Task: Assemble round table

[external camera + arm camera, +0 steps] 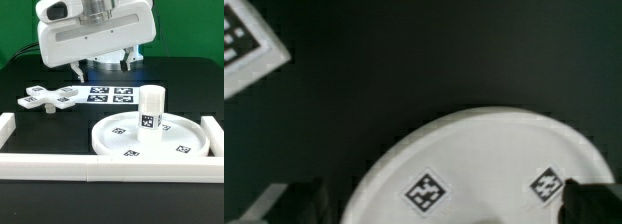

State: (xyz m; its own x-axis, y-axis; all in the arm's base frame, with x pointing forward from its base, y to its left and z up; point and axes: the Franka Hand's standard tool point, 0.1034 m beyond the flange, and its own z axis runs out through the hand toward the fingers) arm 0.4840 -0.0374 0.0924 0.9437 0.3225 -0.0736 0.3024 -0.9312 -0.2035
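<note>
**Item 1. Pincer (103, 66):** two-finger, on a white robot arm. The fingers (78, 70) stand wide apart with nothing between them, hanging above the black table top (45, 135). In the wrist view the dark fingertips (281, 203) show at the frame's edge, again with nothing between them.

**Item 2. Thin flat white marker board (105, 95):** printed with black-and-white square tags. It lies flat on the table just under the pincer; one corner shows in the wrist view (246, 45).

**Item 3. Large round rimmed white plastic disc (110, 138):** tagged. It lies flat on the table, below the pincer and to the exterior view's right of it, clear of the fingers. Part of its edge, with two tags, appears in the wrist view (491, 150).

**Item 4. Short white cylindrical post (151, 108):** one tag on its side. It stands upright on the disc, near the middle, apart from the pincer.

**Item 5. Smaller white cross-shaped piece (52, 97):** tagged. It lies on the table to the exterior view's left of the pincer, just beside the marker board, untouched.

**Item 6. Long white border bars (100, 168):** they stand on the table around the front of the work area, well apart from the pincer.
</note>
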